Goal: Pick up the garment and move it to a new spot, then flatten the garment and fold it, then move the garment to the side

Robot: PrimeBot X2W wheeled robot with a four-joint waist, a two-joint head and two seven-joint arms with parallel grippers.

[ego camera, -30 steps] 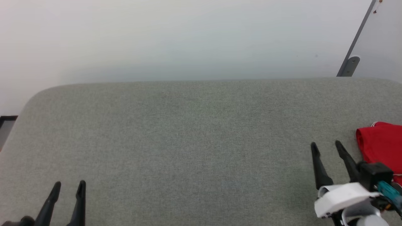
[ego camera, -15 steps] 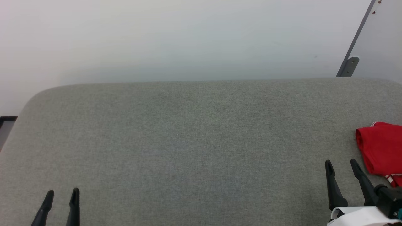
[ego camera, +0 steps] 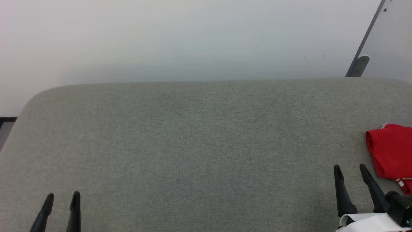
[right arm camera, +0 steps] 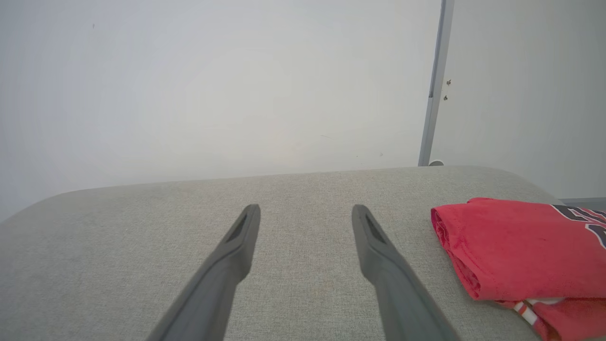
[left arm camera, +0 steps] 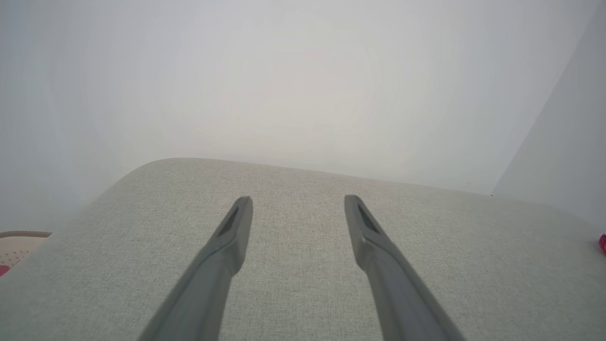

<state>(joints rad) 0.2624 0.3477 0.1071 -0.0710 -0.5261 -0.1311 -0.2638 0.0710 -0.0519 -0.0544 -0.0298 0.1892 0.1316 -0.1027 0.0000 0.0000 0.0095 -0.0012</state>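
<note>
Peeking in at the far left edge, a dark strip point(ego camera: 6, 119) sits just beyond the rounded corner of the grey cloth-covered table point(ego camera: 193, 135). The left gripper point(ego camera: 63, 195) is low at the table's near left, its fingers point(left arm camera: 227, 251) spread wide and holding nothing. The left wrist view shows only grey cloth in the gap. A pale wall point(ego camera: 193, 38) runs behind the table. Near the right end the right gripper point(ego camera: 350, 167) is spread just as wide, also holding nothing. Just to its right, apart from the fingers, lies the garment point(ego camera: 391, 149) — red, folded into a thick bundle, with red-white striped trim point(right arm camera: 525, 308) showing at its near edge. Only table cloth lies between gripper and garment. Dark-outlined letters point(right arm camera: 584, 215) run off the frame's edge — too little to read. Behind the garment, a grey metal strip point(ego camera: 365, 38) slants up the wall.
</note>
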